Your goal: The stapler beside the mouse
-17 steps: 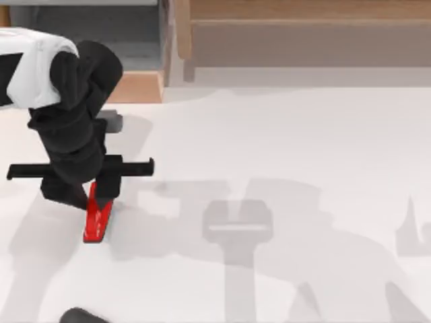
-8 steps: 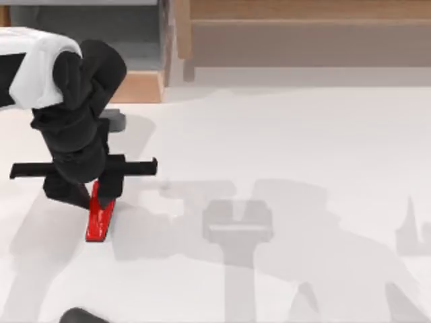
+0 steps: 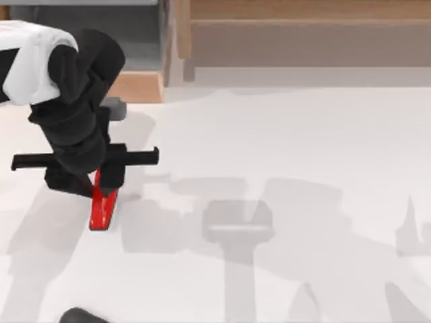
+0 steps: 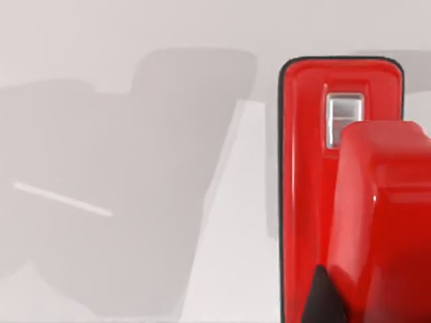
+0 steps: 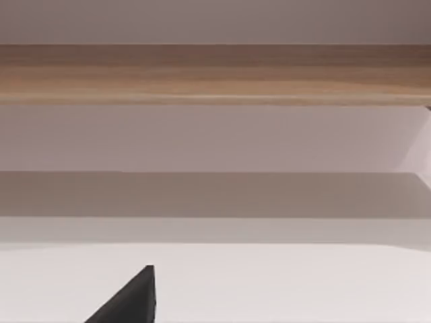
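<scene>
- The left arm reaches in from the top view's left edge: a white upper segment, then a bulky black forearm and wrist bending down toward the table (image 3: 283, 155).
- The left gripper (image 3: 101, 190) hangs at the left side of the table, below the black cross-bar of its wrist, with its fingers pointing down at the red stapler (image 3: 103, 207).
- Its jaws are clenched on the stapler's upper end — the red body juts out from under the black fingers toward the table's near edge.
- In the left wrist view the stapler (image 4: 340, 195) is seen lengthwise and close: a glossy red base with a black rim, a small silver plate near its far end, and the raised red top arm over it; a dark fingertip (image 4: 324, 299) lies against the red body.
- Whether the stapler's lower end rests on the table or is just clear of it — I cannot tell from these views.
- A small grey block (image 3: 113, 108) sits just behind the arm's wrist, partly hidden by it.
- A dark rounded thing (image 3: 82, 315) pokes in at the top view's bottom edge, well apart from the stapler; too little of it is visible to name it.
- The right wrist view looks across the pale tabletop at a wooden rail (image 5: 215, 74), with one dark finger (image 5: 128, 299) of the right gripper at the picture's edge; its jaw state cannot be told.
- No container stands on the table.
</scene>
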Available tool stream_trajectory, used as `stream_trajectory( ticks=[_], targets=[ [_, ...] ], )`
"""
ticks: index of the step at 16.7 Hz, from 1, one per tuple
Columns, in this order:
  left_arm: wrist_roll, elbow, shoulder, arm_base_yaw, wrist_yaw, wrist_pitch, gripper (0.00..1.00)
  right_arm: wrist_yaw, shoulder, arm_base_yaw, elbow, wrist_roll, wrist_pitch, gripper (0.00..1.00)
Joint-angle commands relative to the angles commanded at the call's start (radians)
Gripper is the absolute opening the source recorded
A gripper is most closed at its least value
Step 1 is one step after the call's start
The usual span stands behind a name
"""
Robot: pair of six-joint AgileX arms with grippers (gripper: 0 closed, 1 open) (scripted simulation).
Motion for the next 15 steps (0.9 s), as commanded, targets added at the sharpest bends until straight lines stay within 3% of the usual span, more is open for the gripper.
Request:
stream_trajectory(
  ticks=[15],
  targets=[
    [0.002,-0.052,0.039,-0.001,0.000,0.074,0.00,0.000,0.000,0.000,0.000,0.000,0.000,1.00]
  ],
)
